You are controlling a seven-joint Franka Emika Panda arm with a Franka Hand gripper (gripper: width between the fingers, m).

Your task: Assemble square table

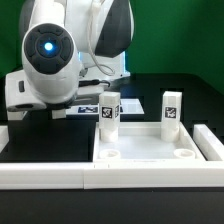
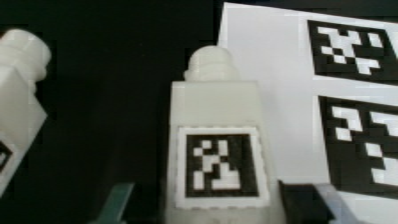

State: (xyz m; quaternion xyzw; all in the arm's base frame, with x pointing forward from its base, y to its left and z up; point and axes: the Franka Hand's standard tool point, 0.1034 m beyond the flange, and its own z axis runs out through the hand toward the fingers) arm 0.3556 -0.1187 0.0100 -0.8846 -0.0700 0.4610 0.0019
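In the wrist view a short white leg (image 2: 217, 140) with a black-and-white tag lies on the black table, its round peg pointing away from me. My gripper (image 2: 210, 197) is closed on the leg, with one finger on each side of its tagged end. A second leg (image 2: 22, 90) lies beside it. In the exterior view the square tabletop (image 1: 148, 147) lies at the front, sockets up, with two legs (image 1: 108, 110) (image 1: 171, 110) standing in its far corners. The gripper is hidden behind the arm there.
The marker board (image 2: 329, 90) lies close beside the gripped leg and also shows in the exterior view (image 1: 86, 108). A long low white border wall (image 1: 60, 172) runs along the front. The arm's body (image 1: 55, 55) fills the exterior view's upper left.
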